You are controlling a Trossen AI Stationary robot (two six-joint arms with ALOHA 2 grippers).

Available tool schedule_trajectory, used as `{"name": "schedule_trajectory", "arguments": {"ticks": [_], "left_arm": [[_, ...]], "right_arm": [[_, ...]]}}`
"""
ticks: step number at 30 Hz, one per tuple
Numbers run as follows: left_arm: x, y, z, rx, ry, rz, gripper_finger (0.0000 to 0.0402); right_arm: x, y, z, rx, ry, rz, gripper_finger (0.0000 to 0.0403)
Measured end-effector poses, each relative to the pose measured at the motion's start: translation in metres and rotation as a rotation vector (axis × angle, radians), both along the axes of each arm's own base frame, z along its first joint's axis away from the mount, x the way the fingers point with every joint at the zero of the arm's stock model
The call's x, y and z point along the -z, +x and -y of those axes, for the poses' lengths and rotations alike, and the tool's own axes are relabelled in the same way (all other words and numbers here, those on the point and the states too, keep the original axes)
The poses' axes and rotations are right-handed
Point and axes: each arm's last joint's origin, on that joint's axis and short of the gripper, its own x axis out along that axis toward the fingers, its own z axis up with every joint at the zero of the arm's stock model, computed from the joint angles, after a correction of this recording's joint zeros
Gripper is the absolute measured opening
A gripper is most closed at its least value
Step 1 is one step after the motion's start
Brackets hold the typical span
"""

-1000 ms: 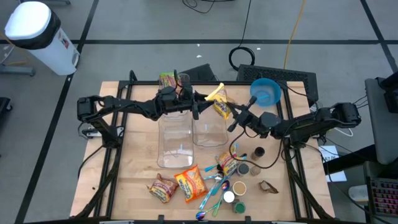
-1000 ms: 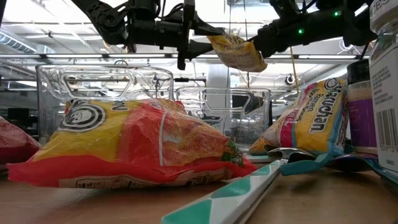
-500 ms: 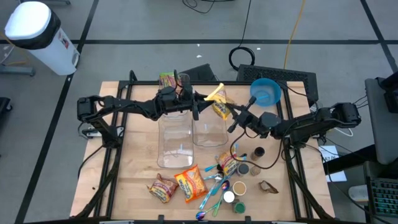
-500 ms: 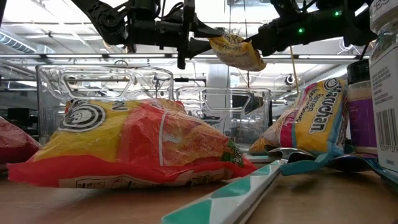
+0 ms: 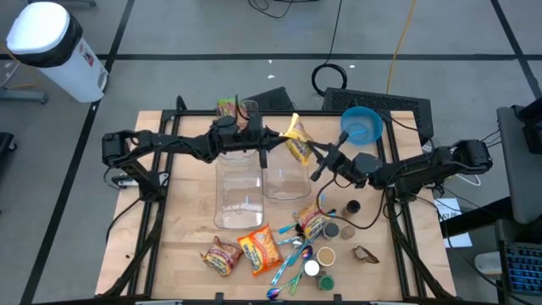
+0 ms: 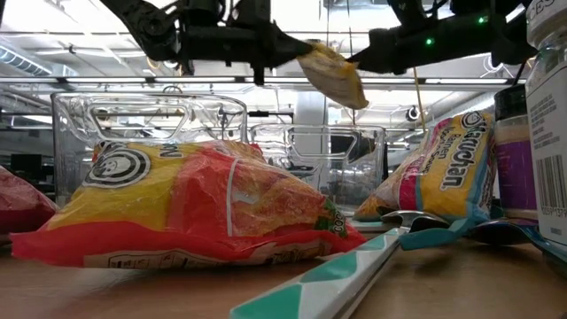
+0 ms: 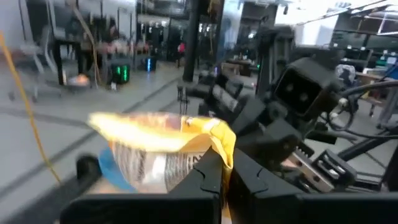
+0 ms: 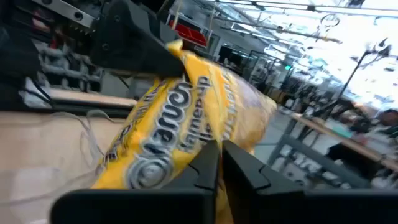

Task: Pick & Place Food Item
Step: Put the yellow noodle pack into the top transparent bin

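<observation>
Both grippers now pinch the yellow noodle packet [image 5: 297,144] above the clear bins [image 5: 284,174]: my left gripper [image 5: 273,141] just snapped shut, the right gripper [image 5: 315,152] barely loosens. I think it's a hand-over.

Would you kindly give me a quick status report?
Both tools shut on yellow ramen packet: left tool, right tool. Packet held above clear containers. Nothing in the way.

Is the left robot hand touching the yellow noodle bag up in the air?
Touching. In the left wrist view, the left gripper has its fingers pinched shut on the edge of the yellow noodle bag.
</observation>
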Motion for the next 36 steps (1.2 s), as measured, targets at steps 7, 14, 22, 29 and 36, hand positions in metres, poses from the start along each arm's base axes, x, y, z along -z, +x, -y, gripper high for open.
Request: {"name": "schedule_trajectory", "arguments": {"ticks": [7,14,22,29,36], "left_arm": [[-0.035,-0.039,-0.013,-0.087,0.151,-0.074,0.0005],[-0.05,-0.086,-0.025,-0.103,0.402,-0.278,0.0005],[-0.024,-0.126,-0.068,-0.253,0.319,-0.446,0.0006],[0.007,-0.157,-0.093,-0.291,0.238,-0.49,0.0004],[0.04,-0.174,-0.106,-0.151,0.199,-0.469,0.0003]], "right_arm": [[-0.018,-0.016,-0.002,-0.125,0.135,0.101,0.0135],[-0.023,-0.029,-0.003,-0.171,0.158,0.065,0.021],[-0.02,-0.028,-0.003,-0.166,0.142,0.025,0.0219],[-0.019,-0.027,-0.003,-0.164,0.121,0.013,0.0206],[-0.019,-0.027,-0.002,-0.156,0.107,0.007,0.0205]]}}
